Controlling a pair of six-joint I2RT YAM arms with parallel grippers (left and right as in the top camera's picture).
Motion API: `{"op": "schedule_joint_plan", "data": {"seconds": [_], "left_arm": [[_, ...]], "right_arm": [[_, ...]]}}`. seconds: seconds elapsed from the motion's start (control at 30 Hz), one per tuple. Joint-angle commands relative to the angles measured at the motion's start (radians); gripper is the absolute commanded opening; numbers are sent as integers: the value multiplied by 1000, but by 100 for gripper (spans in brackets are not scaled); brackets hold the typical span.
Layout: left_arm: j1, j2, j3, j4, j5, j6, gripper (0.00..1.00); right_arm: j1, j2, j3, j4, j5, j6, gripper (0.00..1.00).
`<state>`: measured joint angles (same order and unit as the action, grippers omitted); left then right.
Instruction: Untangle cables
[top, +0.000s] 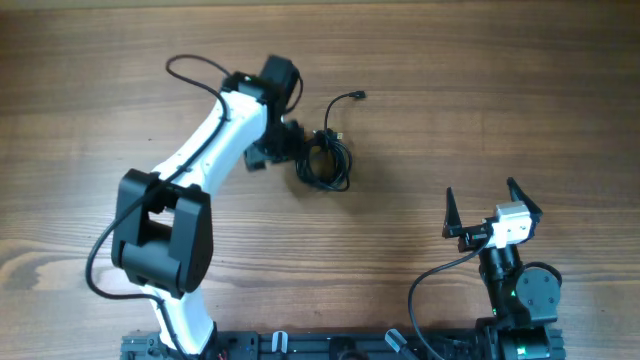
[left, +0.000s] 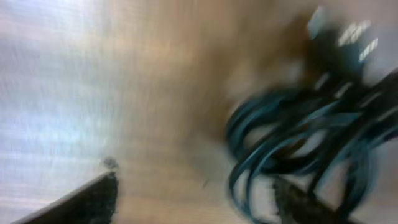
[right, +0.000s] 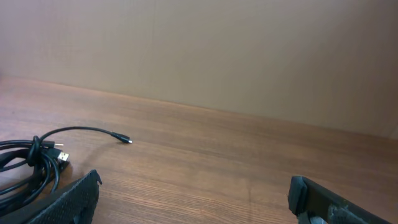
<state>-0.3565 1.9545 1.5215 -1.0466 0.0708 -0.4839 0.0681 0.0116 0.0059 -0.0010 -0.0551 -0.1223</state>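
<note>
The cables (top: 325, 160) lie as a coil of thin black cord on the wooden table (top: 450, 100), with one loose end curving up to a small plug (top: 358, 96). My left gripper (top: 296, 150) is at the coil's left edge. The left wrist view is badly blurred. It shows the left gripper (left: 196, 186) open with bare wood between the fingers, and the cables (left: 292, 137) lying against the right finger (left: 298, 202). My right gripper (top: 481, 190) stands open and empty, well off to the lower right of the coil. Its wrist view shows the right gripper (right: 194, 183), the cables (right: 31, 163) at far left and the plug (right: 127, 141).
The left arm's own thicker black cable (top: 195, 65) loops over the table behind the arm. The arms' black mounting rail (top: 300, 345) runs along the near edge. A plain wall (right: 249, 50) closes off the far side.
</note>
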Motion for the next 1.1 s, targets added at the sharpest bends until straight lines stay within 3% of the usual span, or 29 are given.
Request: {"op": "schedule_joint_plan", "data": {"seconds": [0.0,0.2,0.4,0.53,0.77,0.83,1.07], "left_arm": [[16,9,23,62,11,6,99],[14,9,22,90,134,137,100],[6,12,7,90,153,137,97],[-6,13,-32,110,153,137,79],[-12,13,-98,166,153,136,30],[-12,13,-99,166,153,136,21],[-12,13,-99,180,153,136,17]], "right_arm": [[5,-7,-1,2,3,-8,100],[5,-7,-1,2,3,-8,100],[5,-7,-1,2,3,-8,100],[5,-7,-1,2,3,-8,100],[5,-7,-1,2,3,-8,100],[5,-7,-1,2,3,-8,100],[5,-7,-1,2,3,-9,100]]}}
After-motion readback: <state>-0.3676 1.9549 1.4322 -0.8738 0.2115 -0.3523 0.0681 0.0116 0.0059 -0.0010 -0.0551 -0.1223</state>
